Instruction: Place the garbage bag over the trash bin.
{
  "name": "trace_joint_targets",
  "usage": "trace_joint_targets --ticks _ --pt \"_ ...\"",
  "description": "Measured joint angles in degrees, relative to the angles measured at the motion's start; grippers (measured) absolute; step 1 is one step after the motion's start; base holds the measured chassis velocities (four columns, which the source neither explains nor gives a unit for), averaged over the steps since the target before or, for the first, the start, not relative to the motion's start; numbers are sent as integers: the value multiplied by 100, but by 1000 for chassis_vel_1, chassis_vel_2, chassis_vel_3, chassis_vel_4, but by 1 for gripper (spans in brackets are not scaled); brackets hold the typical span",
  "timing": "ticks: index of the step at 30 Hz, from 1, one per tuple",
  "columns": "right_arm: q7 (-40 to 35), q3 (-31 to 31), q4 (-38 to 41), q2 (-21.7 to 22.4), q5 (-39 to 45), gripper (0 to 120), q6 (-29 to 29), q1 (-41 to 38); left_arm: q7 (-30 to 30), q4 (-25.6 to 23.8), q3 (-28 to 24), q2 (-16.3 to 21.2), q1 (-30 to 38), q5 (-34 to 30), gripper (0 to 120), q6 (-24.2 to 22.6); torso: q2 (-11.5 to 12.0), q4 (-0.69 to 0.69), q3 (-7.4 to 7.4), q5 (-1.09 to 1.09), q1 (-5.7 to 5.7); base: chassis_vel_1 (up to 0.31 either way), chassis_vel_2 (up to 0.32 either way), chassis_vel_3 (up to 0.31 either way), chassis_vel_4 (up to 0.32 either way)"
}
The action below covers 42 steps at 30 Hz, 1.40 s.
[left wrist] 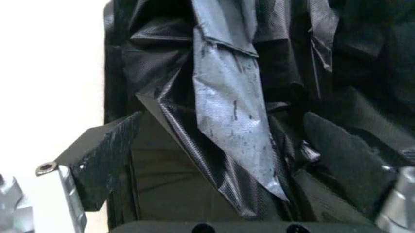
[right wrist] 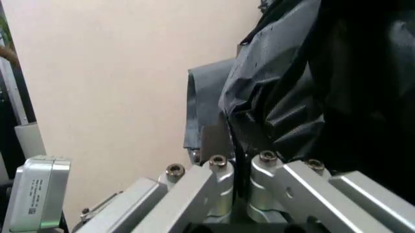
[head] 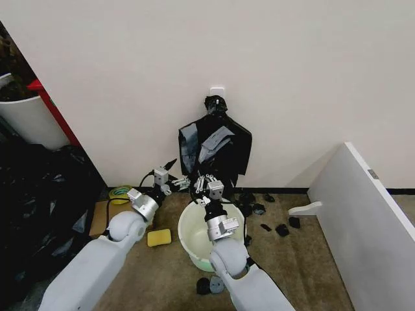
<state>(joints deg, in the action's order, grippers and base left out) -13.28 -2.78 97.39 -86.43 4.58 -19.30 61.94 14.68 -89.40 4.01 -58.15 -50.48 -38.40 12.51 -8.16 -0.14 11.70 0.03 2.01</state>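
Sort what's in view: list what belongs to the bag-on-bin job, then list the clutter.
Job:
garbage bag, hanging on the wall
trash bin, below it
left gripper and right gripper, both at the bag's lower edge

Clutter:
yellow sponge
tape roll
black scraps
white board

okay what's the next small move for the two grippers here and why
Probably pull the pinched film down and away from the wall. The right gripper looks shut on the garbage bag, which hangs above the trash bin, while the left gripper sits open beside its lower edge.
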Motion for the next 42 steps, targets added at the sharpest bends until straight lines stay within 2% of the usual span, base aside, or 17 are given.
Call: trace_joint_targets --ticks 2,8,10,16,18,24,27,34,37,39,40,42 --pt "1 6 1 3 -5 0 0 1 16 0 -3 0 6 7 92 0 0 0 0 0 0 0 0 0 0" --pt "17 27 20 28 -23 0 -4 20 202 66 -4 -12 80 8 67 32 0 0 0 0 0 0 0 0 0" --pt "20 29 25 31 -25 0 -6 24 241 74 -3 -21 90 -2 63 37 0 0 0 0 0 0 0 0 0" --pt "25 45 82 55 -31 0 -13 75 405 88 35 -79 48 -19 37 48 0 0 0 0 0 0 0 0 0" --pt "25 51 100 66 -31 0 -13 84 418 87 45 -88 26 -19 34 48 0 0 0 -1 0 0 0 0 0" --pt "30 56 245 133 15 0 -14 164 429 43 176 -101 -91 -5 9 46 0 -1 0 -1 0 0 0 0 0" --pt "30 49 311 150 50 0 -14 208 428 1 243 -99 -133 -4 1 45 0 -1 0 0 0 0 0 0 0" --pt "-15 16 755 424 327 0 11 519 422 -491 799 72 -584 -5 0 44 0 -1 -1 0 0 0 0 0 0" --pt "-133 -25 1156 835 620 0 99 833 430 -899 1171 233 -1107 47 0 90 -1 -1 -1 4 0 0 0 0 0" --pt "-222 -72 1431 1194 753 0 141 1078 430 -1195 1438 311 -1560 161 0 178 -1 -1 -1 -3 -1 0 0 0 0" --pt "-222 -72 1431 1194 753 0 141 1078 430 -1195 1438 311 -1560 161 0 178 -1 -1 -1 -3 -1 0 0 0 0" --pt "-319 -127 1659 1562 777 0 164 1315 419 -1434 1596 333 -1920 244 0 253 -1 1 -2 3 -1 0 0 0 0"
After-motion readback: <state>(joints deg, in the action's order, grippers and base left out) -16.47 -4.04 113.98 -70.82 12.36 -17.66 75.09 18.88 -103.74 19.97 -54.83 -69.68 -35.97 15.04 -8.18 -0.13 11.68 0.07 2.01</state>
